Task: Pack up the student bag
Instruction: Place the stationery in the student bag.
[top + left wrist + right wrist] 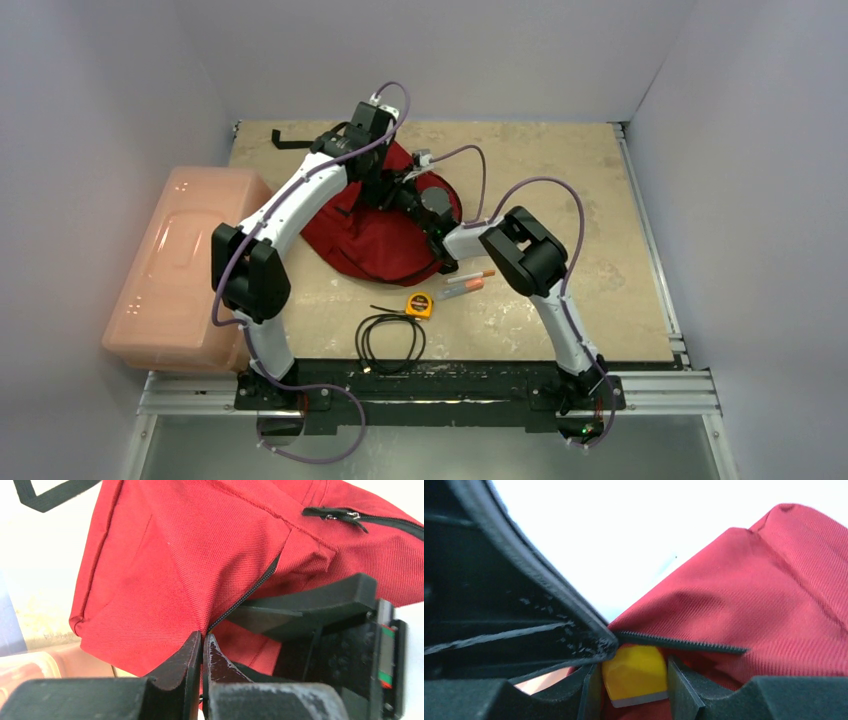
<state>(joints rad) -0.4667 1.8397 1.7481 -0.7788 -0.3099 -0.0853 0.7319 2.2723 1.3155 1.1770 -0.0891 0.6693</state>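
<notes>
The dark red student bag (375, 245) lies in the middle of the table. In the left wrist view its fabric (190, 565) fills the middle of the frame. My left gripper (204, 636) is shut on the bag's fabric edge at the end of a black zipper line (245, 597) and holds it up. My right gripper (634, 666) is shut on a small yellow object (636, 672) with a pale bottom edge, right at the bag's opening, under a row of zipper teeth (684, 643). From above, both grippers meet over the bag near its far edge.
A pale pink rigid plastic box (185, 265) stands at the left table edge. A yellow tape measure (419, 305), two orange-tipped markers (468, 283) and a coiled black cable (390, 340) lie in front of the bag. A black strap (290, 143) lies at the far left.
</notes>
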